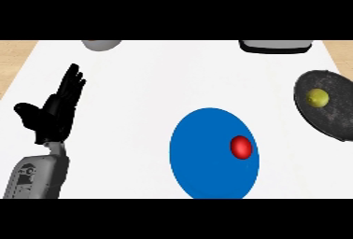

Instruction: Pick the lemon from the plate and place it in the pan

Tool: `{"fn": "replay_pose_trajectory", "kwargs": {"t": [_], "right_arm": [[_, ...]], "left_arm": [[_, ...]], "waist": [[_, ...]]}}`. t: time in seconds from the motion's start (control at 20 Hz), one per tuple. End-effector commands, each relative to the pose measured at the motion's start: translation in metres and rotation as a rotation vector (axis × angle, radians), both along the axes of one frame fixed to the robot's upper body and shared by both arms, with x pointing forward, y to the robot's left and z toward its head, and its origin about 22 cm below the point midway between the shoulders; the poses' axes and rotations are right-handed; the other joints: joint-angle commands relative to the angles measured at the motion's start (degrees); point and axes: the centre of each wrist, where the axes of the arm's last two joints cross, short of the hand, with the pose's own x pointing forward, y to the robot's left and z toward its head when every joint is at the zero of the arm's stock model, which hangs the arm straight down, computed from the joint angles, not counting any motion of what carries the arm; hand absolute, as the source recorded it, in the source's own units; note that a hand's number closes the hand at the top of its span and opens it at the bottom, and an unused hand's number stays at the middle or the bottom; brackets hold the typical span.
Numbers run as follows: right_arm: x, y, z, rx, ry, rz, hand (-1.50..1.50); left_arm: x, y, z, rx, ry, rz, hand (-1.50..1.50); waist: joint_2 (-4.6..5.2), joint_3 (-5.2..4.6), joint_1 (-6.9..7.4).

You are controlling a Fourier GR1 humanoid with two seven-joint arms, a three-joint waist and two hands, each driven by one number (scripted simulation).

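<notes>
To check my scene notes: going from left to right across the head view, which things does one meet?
Left hand, open and resting → grey object at the far edge → blue plate → red ball on the plate → pan holding the lemon.

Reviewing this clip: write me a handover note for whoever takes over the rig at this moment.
Left hand: open, resting fingers up at the view's left, holding nothing.
Right hand: not in view.
Lemon: lying in the dark pan at the right.
Blue plate: carries only a red round item.
Done: the lemon is off the plate and in the pan.
Left: nothing for the placement, as far as this view shows.
</notes>
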Motion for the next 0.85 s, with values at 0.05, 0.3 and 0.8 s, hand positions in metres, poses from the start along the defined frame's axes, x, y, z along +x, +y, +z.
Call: {"fn": "replay_pose_trajectory", "kwargs": {"t": [0.05, 0.3, 0.8], "right_arm": [[-0.040, -0.023, -0.002, 0.092, -0.067, 0.132, -1.50], [-0.089, -0.053, 0.011, 0.081, -0.063, 0.122, -1.50], [-0.116, -0.062, 0.015, 0.027, -0.028, 0.120, -1.50]], "left_arm": [[-0.004, 0.007, -0.010, -0.008, 0.009, 0.028, 0.00], [-0.014, 0.002, -0.012, -0.014, 0.013, 0.011, 0.00], [-0.018, 0.017, -0.009, -0.006, 0.005, 0.036, 0.00]], "waist": [[-0.54, -0.20, -1.36], [-0.73, -0.15, -1.82], [-0.89, -0.22, -1.75]]}}
